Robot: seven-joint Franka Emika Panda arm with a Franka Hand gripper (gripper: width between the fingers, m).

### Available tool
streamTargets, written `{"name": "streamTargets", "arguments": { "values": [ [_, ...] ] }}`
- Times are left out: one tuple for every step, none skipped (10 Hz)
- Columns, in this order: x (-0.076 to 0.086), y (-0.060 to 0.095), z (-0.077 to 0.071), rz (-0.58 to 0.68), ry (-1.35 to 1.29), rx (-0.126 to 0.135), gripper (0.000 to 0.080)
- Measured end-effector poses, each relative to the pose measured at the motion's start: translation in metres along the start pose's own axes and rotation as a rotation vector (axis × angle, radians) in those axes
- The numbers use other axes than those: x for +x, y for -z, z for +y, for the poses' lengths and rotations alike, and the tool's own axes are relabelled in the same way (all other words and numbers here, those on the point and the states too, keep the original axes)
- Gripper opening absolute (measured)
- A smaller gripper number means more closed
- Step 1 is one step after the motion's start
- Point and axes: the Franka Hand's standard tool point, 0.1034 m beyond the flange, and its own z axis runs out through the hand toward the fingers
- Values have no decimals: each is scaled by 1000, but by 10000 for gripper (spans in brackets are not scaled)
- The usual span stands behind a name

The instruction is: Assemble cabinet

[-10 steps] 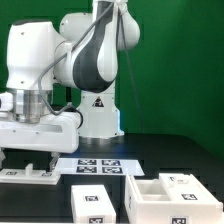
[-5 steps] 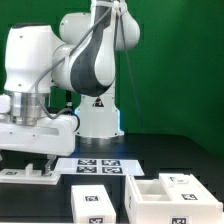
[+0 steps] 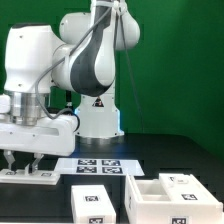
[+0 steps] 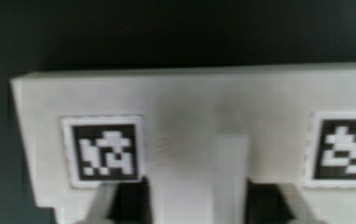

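Note:
My gripper (image 3: 22,163) hangs at the exterior view's left, just above a flat white cabinet panel (image 3: 28,178) that lies on the black table. Its two fingers stand apart, one on each side of the panel's middle, and are closing. In the wrist view the gripper (image 4: 196,208) looks down on the same panel (image 4: 210,100), which shows two black-and-white tags and a narrow white stem between the dark finger pads. A white tagged box-shaped part (image 3: 93,203) and an open white cabinet body (image 3: 160,195) lie at the front.
The marker board (image 3: 100,165) lies flat in the middle, beside the panel. The arm's white base (image 3: 98,115) stands behind it, before a green backdrop. The table is black.
The gripper has moved slightly sideways above the left panel, and its fingers are closing. The panel and the other parts have not moved.

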Motion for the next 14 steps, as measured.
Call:
{"name": "streamTargets", "arguments": {
  "values": [
    [0,0,0,0,0,0,61],
    [0,0,0,1,0,0,61],
    [1,1,0,3,-21,1,61],
    [4,6,-6,4,-86,16,61],
    [10,15,-14,6,-135,41,61],
    [16,25,-26,10,-223,62,61],
    [23,37,-47,8,-349,85,61],
    [29,46,-66,11,-447,101,61],
    [33,48,-74,-6,-472,111,61],
    [32,47,-71,-5,-462,108,61],
    [32,47,-72,-6,-461,108,61],
    [32,47,-72,-6,-460,108,61],
    [32,47,-74,-7,-466,108,61],
    [32,50,-87,-20,-576,115,61]
  ]
}}
